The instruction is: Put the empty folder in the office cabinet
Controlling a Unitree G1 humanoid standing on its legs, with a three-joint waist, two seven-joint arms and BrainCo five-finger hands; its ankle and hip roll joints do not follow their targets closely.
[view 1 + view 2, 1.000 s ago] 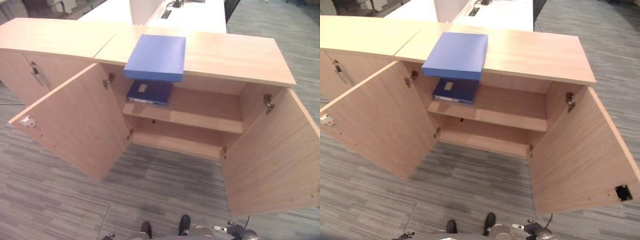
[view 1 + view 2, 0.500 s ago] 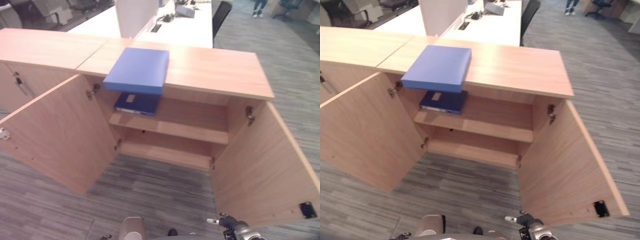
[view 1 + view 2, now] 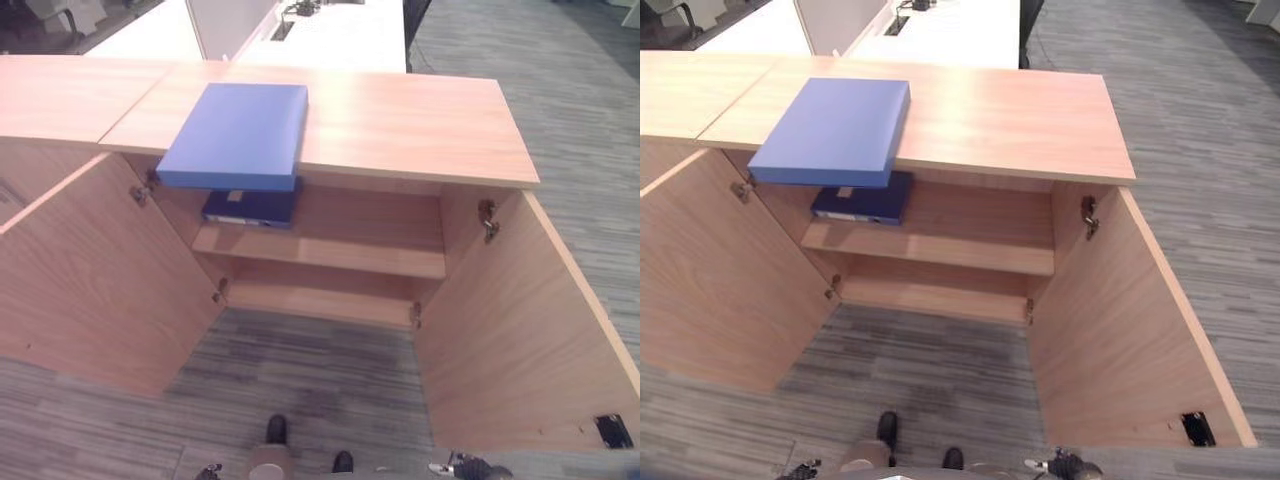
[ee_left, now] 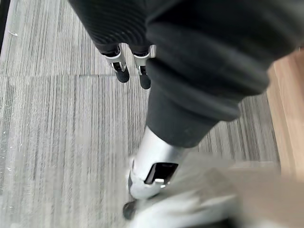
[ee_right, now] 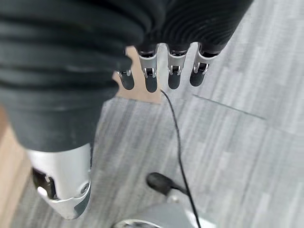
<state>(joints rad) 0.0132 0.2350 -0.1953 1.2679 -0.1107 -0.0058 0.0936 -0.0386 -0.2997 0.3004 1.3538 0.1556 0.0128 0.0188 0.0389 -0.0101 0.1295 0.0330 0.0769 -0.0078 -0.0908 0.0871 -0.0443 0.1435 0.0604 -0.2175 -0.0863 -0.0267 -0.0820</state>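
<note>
Blue and flat, the empty folder (image 3: 236,135) lies on top of the wooden office cabinet (image 3: 400,110), towards the cabinet's left end, with its near edge jutting slightly past the front lip. Both cabinet doors stand wide open: the left door (image 3: 95,270) swings out to the robot's left and the right door (image 3: 520,330) to its right. Inside, a darker blue binder (image 3: 248,207) lies flat on the upper shelf (image 3: 340,250), directly below the folder, at the shelf's left end. The lower shelf (image 3: 320,295) sits beneath it. Grey striped carpet (image 3: 300,380) covers the floor in front. The left hand (image 4: 130,71) hangs low over the carpet with straight, relaxed fingers holding nothing. The right hand (image 5: 161,76) likewise hangs over the carpet, fingers straight, holding nothing.
</note>
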